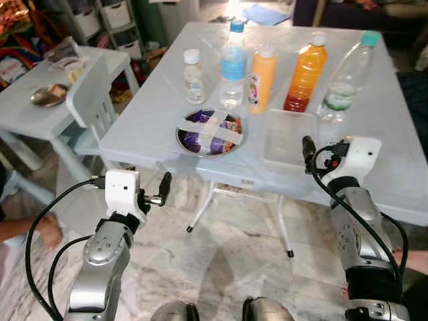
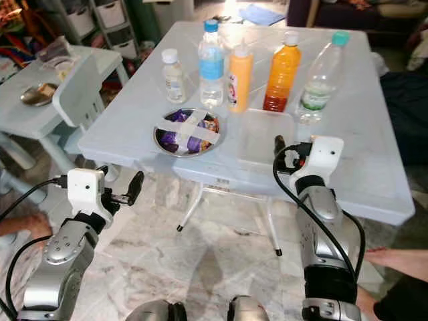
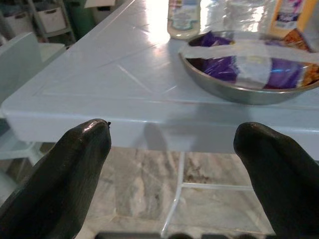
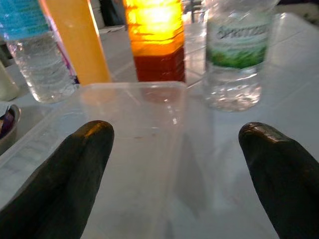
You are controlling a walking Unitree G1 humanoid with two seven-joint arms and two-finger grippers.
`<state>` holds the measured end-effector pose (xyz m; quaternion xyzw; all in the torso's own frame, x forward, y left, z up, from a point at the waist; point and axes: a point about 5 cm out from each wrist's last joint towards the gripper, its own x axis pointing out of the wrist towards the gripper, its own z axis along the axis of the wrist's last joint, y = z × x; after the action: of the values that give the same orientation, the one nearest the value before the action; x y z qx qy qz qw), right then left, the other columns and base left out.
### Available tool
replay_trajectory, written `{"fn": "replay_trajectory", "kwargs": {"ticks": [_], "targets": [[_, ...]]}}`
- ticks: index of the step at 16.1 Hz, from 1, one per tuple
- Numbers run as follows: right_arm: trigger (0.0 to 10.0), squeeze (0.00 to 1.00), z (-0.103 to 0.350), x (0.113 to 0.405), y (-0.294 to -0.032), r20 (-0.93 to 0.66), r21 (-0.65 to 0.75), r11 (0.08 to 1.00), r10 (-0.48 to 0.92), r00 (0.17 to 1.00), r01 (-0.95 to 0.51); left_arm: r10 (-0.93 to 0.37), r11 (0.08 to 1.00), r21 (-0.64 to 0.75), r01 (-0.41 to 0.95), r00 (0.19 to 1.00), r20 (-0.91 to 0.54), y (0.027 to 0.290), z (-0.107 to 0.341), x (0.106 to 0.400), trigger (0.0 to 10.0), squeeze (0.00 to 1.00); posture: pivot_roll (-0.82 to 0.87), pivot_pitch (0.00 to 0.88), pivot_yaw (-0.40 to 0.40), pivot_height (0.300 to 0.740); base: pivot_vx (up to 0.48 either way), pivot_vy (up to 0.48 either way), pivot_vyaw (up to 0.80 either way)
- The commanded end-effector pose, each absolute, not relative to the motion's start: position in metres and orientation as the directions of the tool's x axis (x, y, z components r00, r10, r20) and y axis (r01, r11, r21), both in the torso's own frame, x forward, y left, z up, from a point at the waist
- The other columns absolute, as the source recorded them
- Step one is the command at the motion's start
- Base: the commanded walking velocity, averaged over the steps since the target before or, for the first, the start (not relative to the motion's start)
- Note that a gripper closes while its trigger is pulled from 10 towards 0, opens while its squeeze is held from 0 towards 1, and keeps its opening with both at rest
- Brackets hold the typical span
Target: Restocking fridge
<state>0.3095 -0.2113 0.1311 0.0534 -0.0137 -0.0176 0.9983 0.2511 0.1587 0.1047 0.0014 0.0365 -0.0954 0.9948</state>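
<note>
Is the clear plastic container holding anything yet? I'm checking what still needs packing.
No: the clear plastic container sits empty on the table, in front of the right gripper.

The right gripper [image 4: 174, 169] was observed with its two black fingers [image 4: 65, 169] spread wide apart, holding nothing, above a clear plastic container [image 4: 124, 129] resting on the pale tabletop [image 4: 279, 69]. Beyond the container's far rim stood a row of bottles: a water bottle with a blue label [image 4: 35, 50], a yellow-orange bottle [image 4: 79, 40], an orange juice bottle [image 4: 157, 40] darker at its base, and a clear bottle with a green label [image 4: 234, 55]. The rim of a metal bowl [image 4: 7, 127] showed beside the container's edge nearest the blue-labelled bottle.
</note>
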Motion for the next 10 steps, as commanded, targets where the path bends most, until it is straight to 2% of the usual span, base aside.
{"fn": "replay_trajectory", "kwargs": {"ticks": [1, 10], "targets": [[10.0, 0.0, 0.13, 0.312, -0.208, 0.022, 0.14, 0.99, -0.006, 1.0, 0.002, -0.186, 0.982, 0.012, 0.187, 0.98, -0.073, 0.163, 0.107, 0.248, 10.0, 0.0, -0.04, 0.101, 0.092, 0.74, 0.0, 0.0, 0.0], [10.0, 0.0, 0.128, 0.3, -0.185, 0.017, 0.234, 0.971, 0.046, 0.999, -0.048, -0.2, 0.979, 0.025, 0.202, 0.977, -0.077, 0.158, 0.11, 0.248, 10.0, 0.0, -0.04, 0.104, 0.093, 0.74, 0.0, 0.0, 0.0]]}}
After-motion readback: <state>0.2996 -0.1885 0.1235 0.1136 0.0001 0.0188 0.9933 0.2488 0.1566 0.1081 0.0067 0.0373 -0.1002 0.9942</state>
